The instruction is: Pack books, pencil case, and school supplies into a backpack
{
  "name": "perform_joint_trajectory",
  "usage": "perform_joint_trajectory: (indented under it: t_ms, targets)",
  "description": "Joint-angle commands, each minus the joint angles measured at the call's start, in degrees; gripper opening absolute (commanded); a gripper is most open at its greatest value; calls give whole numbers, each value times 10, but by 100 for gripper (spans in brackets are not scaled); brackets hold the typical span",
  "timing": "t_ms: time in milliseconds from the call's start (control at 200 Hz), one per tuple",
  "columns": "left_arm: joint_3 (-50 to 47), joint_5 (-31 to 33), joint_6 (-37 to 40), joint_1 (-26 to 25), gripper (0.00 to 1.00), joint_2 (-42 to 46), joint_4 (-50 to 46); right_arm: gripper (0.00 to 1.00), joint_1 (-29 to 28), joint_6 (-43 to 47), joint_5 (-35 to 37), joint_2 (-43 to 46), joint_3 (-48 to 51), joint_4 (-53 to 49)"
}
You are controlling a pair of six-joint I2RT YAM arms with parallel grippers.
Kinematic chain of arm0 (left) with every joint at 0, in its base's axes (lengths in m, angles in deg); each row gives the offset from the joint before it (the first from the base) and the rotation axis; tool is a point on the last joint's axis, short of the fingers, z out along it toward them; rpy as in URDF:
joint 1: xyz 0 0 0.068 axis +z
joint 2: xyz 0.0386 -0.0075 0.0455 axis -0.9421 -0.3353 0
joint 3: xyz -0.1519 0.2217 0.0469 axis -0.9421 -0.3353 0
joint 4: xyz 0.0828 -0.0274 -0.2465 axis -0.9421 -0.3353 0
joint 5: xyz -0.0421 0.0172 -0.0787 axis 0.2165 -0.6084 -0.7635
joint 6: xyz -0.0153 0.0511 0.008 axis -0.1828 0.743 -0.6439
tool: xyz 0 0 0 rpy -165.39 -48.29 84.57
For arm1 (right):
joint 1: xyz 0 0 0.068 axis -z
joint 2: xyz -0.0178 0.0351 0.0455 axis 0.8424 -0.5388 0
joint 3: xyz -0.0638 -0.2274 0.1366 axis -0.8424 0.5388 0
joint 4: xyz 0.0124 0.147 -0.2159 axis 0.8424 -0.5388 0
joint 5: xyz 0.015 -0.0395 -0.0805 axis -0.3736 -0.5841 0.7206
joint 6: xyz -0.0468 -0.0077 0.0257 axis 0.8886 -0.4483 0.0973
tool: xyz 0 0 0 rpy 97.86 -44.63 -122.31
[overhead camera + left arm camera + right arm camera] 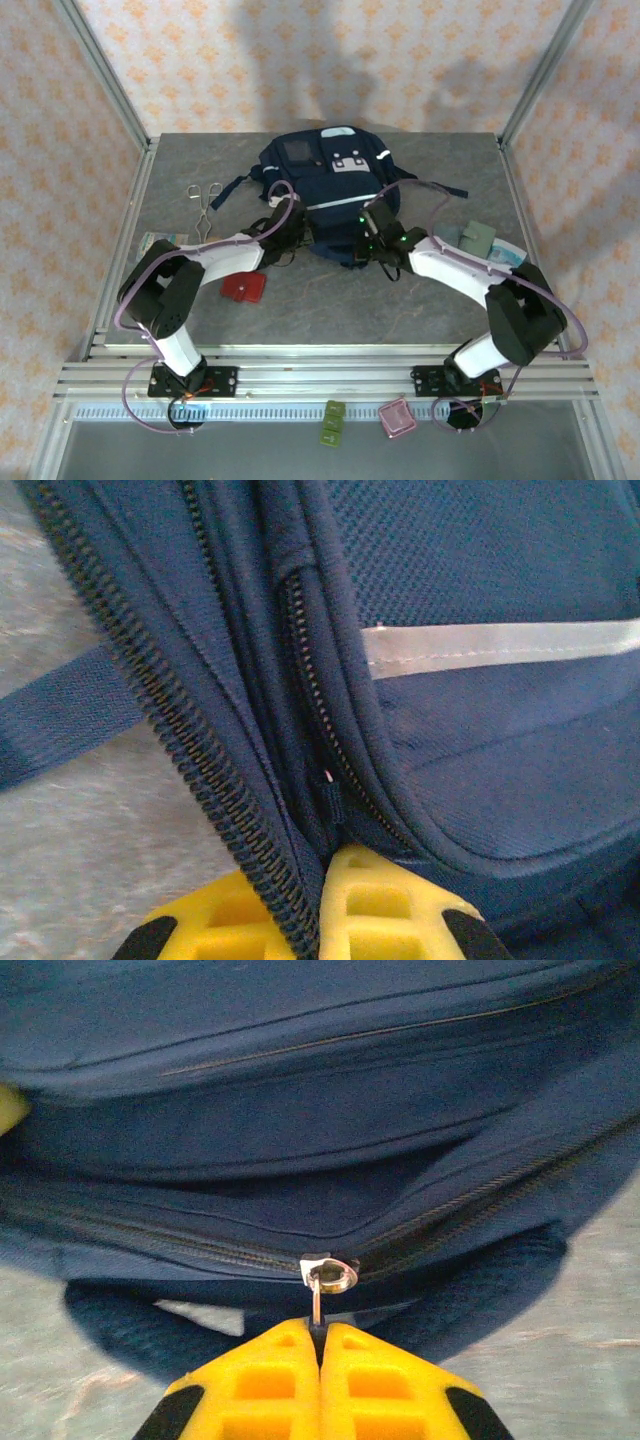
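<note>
**Zip duty, pinched tight on both sides**

Closest to the lens in the right wrist view, the right gripper (320, 1338) has its yellow fingers (270, 1380) pressed together on the little metal zipper pull (317, 1305) of the backpack (320, 1080). The ring and slider sit just above the tips. It's the same deal at the left wrist. The left gripper (318, 875) is clamped onto the bag's open zipper edge, with the teeth running down between its two fingers.

From the top, big to small:

- The grey table (400, 300) comes first.
- The navy backpack lies in the middle toward the far side, and both arms reach in to its near edge.
- A small stack of flat things (487, 247) sits by the right arm, and I honestly can't tell what they are.
- The flat red square item (241, 288) lies on the table just beside the left arm, apart from the bag.
- A scissor-handled metal tool (203, 203) lies left of the backpack.
</note>
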Motion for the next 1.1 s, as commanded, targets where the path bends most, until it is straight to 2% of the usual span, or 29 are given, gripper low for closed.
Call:
perform_joint_trajectory:
  t_ms: [0,160,180,230,295,360,591,746,986,1046,1071,1096]
  targets:
    - [22,48,62,42,0,20,14,0,-34,-29,-82,14,12,62]
    - [69,67,79,69,0,2,-7,0,-42,-60,-83,-17,-4,107]
    - [75,73,80,70,6,1,-11,0,-42,-64,-81,-20,-5,111]
    - [82,75,81,70,30,2,-21,0,-42,-73,-79,-26,-6,125]
    - [71,52,67,69,47,13,-16,0,-42,-78,-76,-38,-14,128]
    - [46,27,48,63,56,30,-9,0,-42,-84,-72,-45,-13,135]
    - [-34,13,-56,7,69,90,-17,0,-42,-96,-82,-53,4,166]
    - [-50,15,-99,-23,73,71,16,0,-42,-90,-89,-58,-1,173]
    - [9,64,-125,-39,72,-16,5,0,-42,-83,-89,-63,-3,170]
    - [16,76,-133,-38,62,-33,-1,0,-42,-79,-78,-62,0,164]
    - [18,75,-133,-36,54,-38,-1,0,-42,-77,-71,-61,2,161]
    - [19,72,-134,-34,40,-43,2,0,-42,-75,-61,-60,3,157]
